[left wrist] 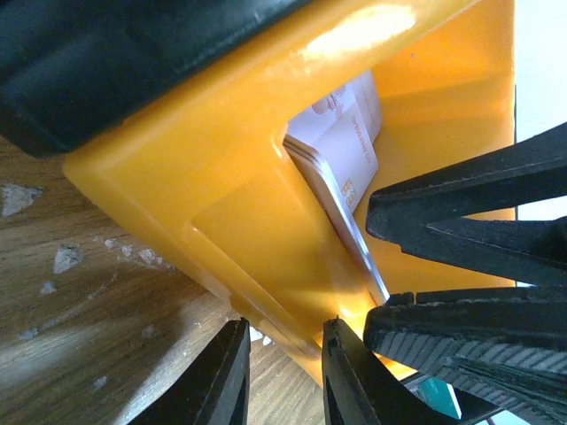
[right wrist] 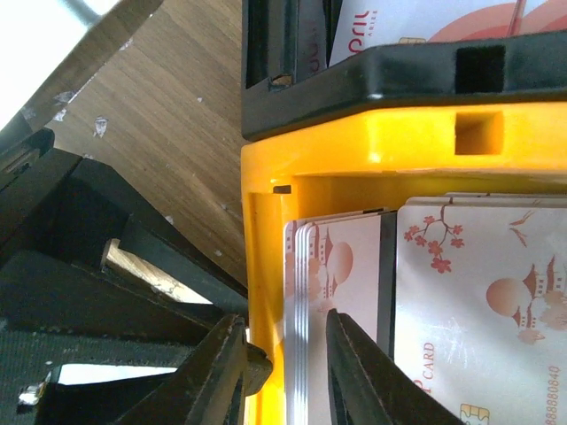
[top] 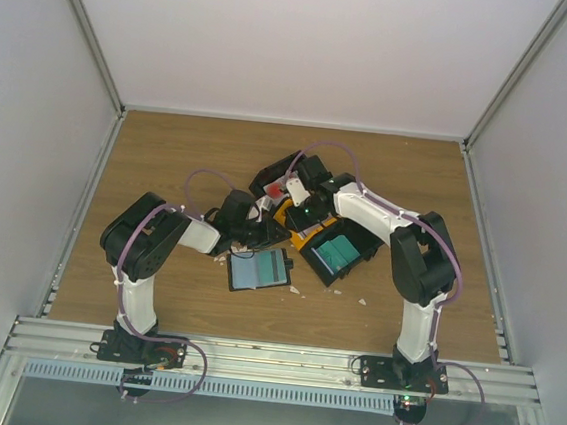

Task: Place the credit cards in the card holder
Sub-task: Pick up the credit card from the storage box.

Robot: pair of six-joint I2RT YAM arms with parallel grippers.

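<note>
Right end effector [right wrist: 283, 320], spread, straddles upright pale credit cards [right wrist: 345, 266] printed with red pagodas.

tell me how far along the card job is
Done: one teal card; the card holder lies open, that card inside. In hand: the right fingers straddle the orange bin wall beside stacked credit cards. To do: the cards still in the bins.

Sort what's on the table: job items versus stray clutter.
Job: credit cards; card holder, lying open; orange bin with cards standing in it.
Lying about: white paper scraps scattered on the wood.
</note>
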